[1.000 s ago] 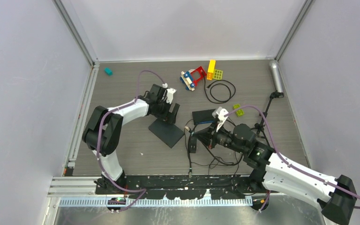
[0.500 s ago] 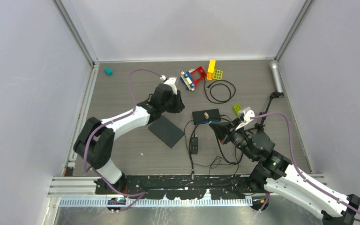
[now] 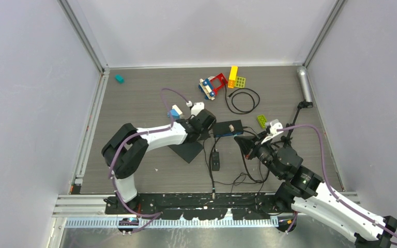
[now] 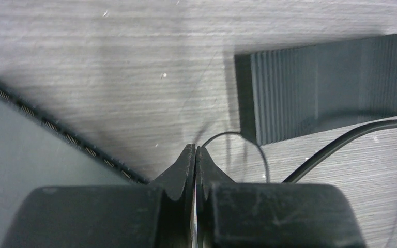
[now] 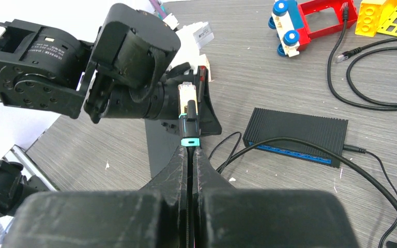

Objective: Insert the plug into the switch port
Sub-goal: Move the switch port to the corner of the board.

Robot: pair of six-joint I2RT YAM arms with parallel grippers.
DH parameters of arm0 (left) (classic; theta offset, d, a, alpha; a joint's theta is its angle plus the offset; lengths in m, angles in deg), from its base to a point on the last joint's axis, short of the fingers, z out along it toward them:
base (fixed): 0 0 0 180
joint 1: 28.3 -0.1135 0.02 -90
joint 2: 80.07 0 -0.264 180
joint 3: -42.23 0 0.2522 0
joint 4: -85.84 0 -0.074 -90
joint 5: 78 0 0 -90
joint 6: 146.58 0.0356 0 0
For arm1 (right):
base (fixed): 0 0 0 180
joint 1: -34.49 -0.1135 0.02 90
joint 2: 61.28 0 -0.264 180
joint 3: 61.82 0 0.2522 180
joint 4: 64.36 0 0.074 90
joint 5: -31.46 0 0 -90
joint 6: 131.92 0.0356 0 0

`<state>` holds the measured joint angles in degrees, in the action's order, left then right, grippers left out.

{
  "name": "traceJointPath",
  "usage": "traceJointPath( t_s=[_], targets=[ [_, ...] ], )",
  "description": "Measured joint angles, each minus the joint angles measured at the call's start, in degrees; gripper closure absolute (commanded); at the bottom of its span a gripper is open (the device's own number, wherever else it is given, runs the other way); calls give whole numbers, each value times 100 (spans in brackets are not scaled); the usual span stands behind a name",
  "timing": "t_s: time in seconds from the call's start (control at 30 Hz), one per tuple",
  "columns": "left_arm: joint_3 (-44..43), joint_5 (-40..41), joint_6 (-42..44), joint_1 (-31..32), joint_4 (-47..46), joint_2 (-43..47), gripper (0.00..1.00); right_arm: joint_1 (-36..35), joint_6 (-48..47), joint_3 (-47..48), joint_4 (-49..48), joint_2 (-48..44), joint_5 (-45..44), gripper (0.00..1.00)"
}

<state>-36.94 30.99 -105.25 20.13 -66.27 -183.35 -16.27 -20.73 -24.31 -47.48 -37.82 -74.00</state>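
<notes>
The right gripper (image 5: 189,151), pinching the clear teal-booted plug (image 5: 187,116), is held high above the table, well clear of the ribbed black switch box (image 5: 295,128), while the left gripper (image 4: 195,154), pressed together empty, flanks its left end.

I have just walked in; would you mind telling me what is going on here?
The right gripper is shut on the plug, a cable end with a teal boot, and holds it apart from the black switch. The left gripper has its fingers shut on nothing, with their tips low beside one end of the switch. The plug is not yet in any port.
</notes>
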Motion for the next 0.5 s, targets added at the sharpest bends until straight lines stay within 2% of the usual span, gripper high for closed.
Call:
traceJointPath(
  t_s=[0.27, 0.5],
  targets=[
    [420, 358, -363, 214, 387, 24, 100, -2, 26, 0, -4, 85, 9, 100],
    [1305, 295, -520, 348, 463, 850, 100, -2, 46, -11, -7, 129, 11, 99]
  ],
)
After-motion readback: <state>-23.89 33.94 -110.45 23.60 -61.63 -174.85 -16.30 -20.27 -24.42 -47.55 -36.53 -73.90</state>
